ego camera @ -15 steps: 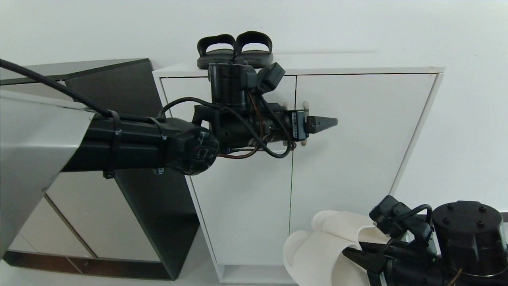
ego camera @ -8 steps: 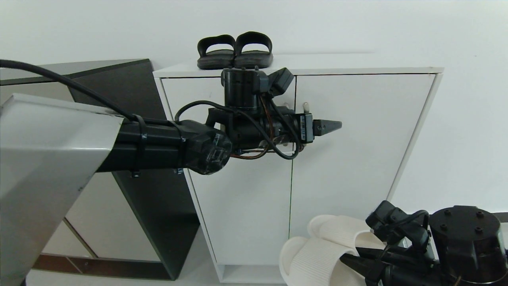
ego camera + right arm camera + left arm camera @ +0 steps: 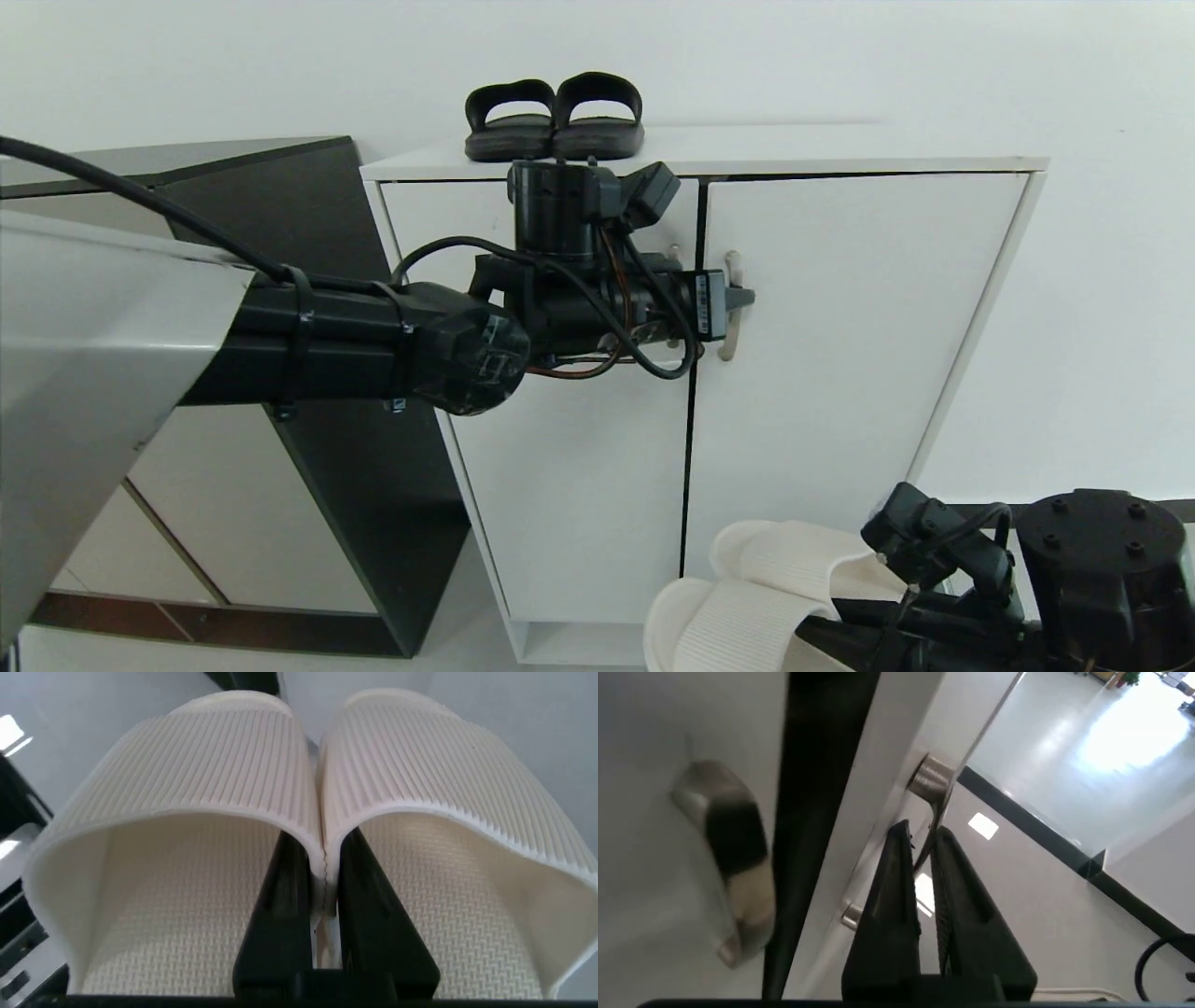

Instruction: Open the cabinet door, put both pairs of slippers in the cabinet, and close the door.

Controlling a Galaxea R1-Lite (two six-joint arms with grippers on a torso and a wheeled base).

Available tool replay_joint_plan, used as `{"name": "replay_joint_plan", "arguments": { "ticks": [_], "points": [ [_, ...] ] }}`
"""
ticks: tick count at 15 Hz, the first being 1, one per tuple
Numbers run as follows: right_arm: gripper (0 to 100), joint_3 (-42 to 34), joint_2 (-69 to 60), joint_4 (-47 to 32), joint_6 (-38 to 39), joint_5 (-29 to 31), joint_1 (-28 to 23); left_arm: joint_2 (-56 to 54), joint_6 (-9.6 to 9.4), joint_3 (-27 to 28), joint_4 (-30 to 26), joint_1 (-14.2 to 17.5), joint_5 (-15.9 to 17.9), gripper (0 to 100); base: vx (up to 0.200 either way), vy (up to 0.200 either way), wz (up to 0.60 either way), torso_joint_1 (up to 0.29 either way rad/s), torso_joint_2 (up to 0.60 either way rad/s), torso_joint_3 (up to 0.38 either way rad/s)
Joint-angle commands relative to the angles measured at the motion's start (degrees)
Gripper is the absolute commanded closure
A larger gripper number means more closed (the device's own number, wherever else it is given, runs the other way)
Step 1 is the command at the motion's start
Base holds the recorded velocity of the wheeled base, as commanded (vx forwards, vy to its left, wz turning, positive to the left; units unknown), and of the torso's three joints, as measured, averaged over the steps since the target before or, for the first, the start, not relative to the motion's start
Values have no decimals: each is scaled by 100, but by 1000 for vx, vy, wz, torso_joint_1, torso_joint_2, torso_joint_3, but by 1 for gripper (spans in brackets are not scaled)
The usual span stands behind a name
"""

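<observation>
A white two-door cabinet [image 3: 840, 373] stands against the wall. Its right door [image 3: 840, 308] is ajar, with a dark gap along its inner edge. My left gripper [image 3: 745, 299] is shut on that door's metal handle [image 3: 731, 327]; in the left wrist view the thin handle [image 3: 930, 812] runs between the fingers [image 3: 896, 873] of the left gripper [image 3: 924, 854]. A pair of black slippers [image 3: 555, 117] rests on the cabinet top. Low at the front right, my right gripper [image 3: 826, 623] holds a pair of white ribbed slippers [image 3: 747, 597], with the right gripper [image 3: 322, 873] pinching both slippers' [image 3: 187, 812] inner edges together.
A dark-framed cabinet [image 3: 364, 420] stands close on the left of the white one. The left door [image 3: 560, 467] is closed, and its handle [image 3: 729, 877] is near my left gripper. An open plinth [image 3: 579, 644] runs under the cabinet.
My left gripper drew back from beyond the handle and closed on it. The right door has swung slightly open. The white slippers in the right gripper shifted a little left.
</observation>
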State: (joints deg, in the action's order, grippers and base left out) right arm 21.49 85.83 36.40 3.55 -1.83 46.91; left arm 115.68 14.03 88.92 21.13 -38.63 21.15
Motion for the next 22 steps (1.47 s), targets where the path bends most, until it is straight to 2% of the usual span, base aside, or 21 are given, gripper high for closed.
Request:
{"name": "replay_joint_plan", "arguments": {
  "ticks": [1, 5, 8, 11, 12, 13, 15, 17, 18, 22],
  "points": [
    [100, -49, -111, -1, 6, -63, 2, -379, 3, -296, 6, -162, -85, 100, 0, 0, 0, 0, 0, 0],
    [100, -286, -506, -10, -38, -626, 125, -1109, 3, -1026, 14, -637, -252, 100, 0, 0, 0, 0, 0, 0],
    [100, -365, -638, -10, -47, -731, 152, -1539, -6, -1632, 32, -997, -586, 100, 0, 0, 0, 0, 0, 0],
    [100, -391, -629, -28, -197, -740, 178, -1935, -50, -2238, 190, -1032, -709, 100, 0, 0, 0, 0, 0, 0],
    [100, -418, -621, -37, -205, -731, 266, -1961, -41, -2326, 252, -892, -911, 100, 0, 0, 0, 0, 0, 0],
    [100, -462, -621, -37, -214, -714, 336, -1926, -23, -2309, 296, -830, -1157, 100, 0, 0, 0, 0, 0, 0],
    [100, -470, -612, -37, -214, -705, 372, -1750, -41, -2265, 507, -716, -1210, 100, 0, 0, 0, 0, 0, 0],
    [100, -470, -541, -37, -214, -687, 372, -986, 21, -1729, 1148, -584, -1245, 100, 0, 0, 0, 0, 0, 0],
    [100, -470, -533, -37, -214, -687, 380, -766, 29, -1483, 1192, -566, -1263, 100, 0, 0, 0, 0, 0, 0],
    [100, -506, -533, -37, -302, -661, 372, -239, 29, -481, 621, -531, -1227, 100, 0, 0, 0, 0, 0, 0]
  ]
}}
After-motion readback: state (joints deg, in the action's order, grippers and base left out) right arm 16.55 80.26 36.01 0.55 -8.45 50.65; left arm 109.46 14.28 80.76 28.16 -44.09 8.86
